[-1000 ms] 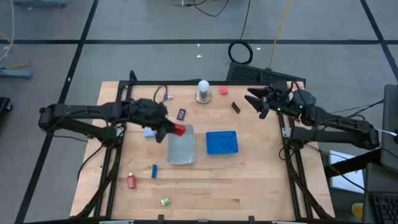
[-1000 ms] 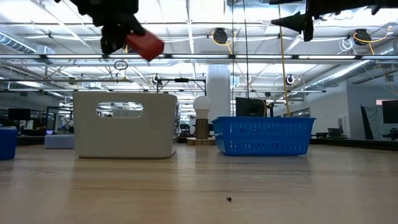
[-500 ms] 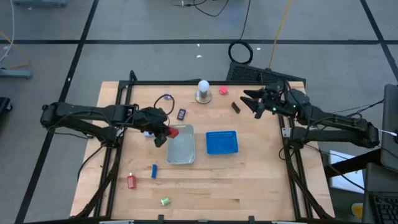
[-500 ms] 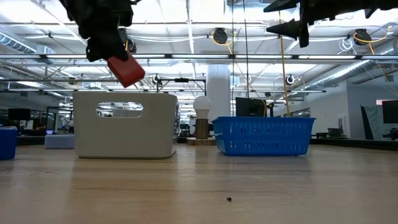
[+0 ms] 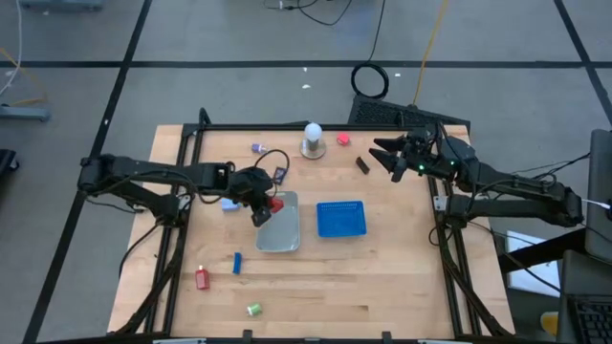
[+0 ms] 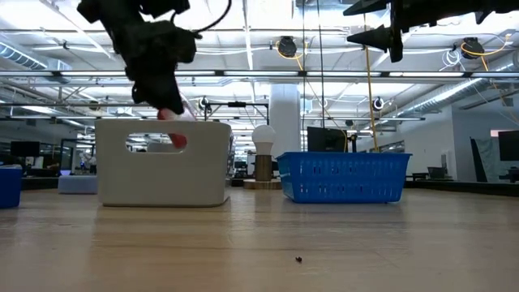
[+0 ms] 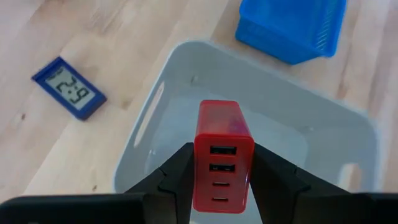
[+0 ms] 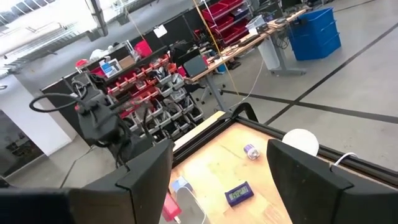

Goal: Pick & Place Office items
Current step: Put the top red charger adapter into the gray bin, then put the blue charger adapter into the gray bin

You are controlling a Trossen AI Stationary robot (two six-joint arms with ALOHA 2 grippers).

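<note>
Reaching over the wooden table [image 5: 382, 277], the left claw [image 5: 262, 206] hangs above the clear tray [image 7: 348, 134], clenched on a red USB charger [image 7: 222, 155] pinched upright between its fingers [image 7: 177, 180]. Near the table's far right corner, the right claw [image 5: 385, 155] waits in the air, spread wide and empty.

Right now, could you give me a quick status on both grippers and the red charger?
Left gripper shut on red charger, lowering into the clear tray. Right gripper open, waiting high at the table's far right. Nothing in the way.
</note>
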